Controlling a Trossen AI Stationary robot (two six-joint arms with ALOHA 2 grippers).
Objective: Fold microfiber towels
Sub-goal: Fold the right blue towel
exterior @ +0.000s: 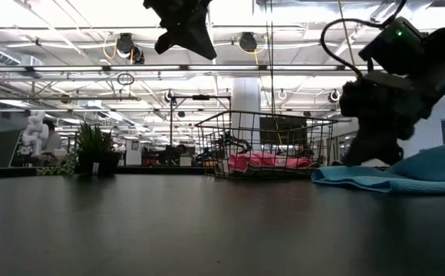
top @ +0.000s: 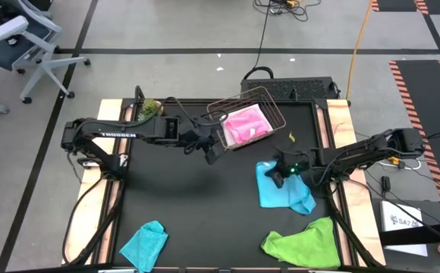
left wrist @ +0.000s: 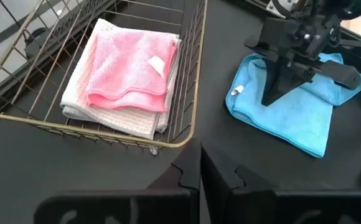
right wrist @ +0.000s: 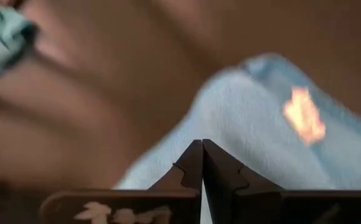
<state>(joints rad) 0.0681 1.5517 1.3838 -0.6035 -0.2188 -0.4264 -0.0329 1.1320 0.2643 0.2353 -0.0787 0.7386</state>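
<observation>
The sky blue towel [top: 281,193] lies flat on the black table at the right. My right gripper [top: 278,178] is shut and points down at its far part; this also shows in the left wrist view [left wrist: 271,99]. My left gripper [top: 212,154] is shut and empty, raised above the table just near of the wire basket [top: 269,114]. In the basket the hot pink towel [left wrist: 127,65] lies folded on the folded white towel [left wrist: 137,124]. The teal towel [top: 146,244] and the lime green towel [top: 303,243] lie crumpled at the near edge. My right gripper comes at the sky blue towel from above, slanting from the table's right. Its shut fingertips [left wrist: 275,93] reach the towel's top surface near its far left part [left wrist: 255,109]. Whether they touch it or pinch any cloth I cannot tell. The towel lies flat on the table.
A small green plant [top: 150,108] stands at the table's far left corner. The middle and near left of the black table [top: 190,205] are bare. A rolling chair [top: 23,38] stands on the floor beyond the far left.
</observation>
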